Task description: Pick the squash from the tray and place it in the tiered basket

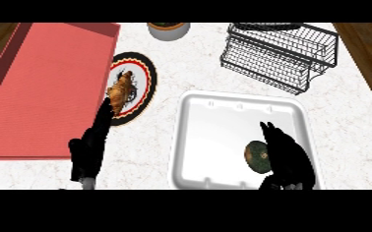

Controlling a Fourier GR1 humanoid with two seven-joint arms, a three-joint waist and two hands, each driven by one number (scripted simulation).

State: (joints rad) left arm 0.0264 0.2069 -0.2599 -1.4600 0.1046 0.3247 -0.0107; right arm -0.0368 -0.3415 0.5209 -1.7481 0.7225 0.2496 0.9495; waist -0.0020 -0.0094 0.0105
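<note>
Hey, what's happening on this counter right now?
The robot's right hand is over the white tray, fingers reaching around the dark green squash that lies in it. The squash is not lifted yet. The wire tiered basket waits beyond the tray. The left hand rests open, fingers up, beside a plate holding a croissant.

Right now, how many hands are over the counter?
2. The left hand rests open beside the plate, and the right hand is in the tray, at the squash.
</note>
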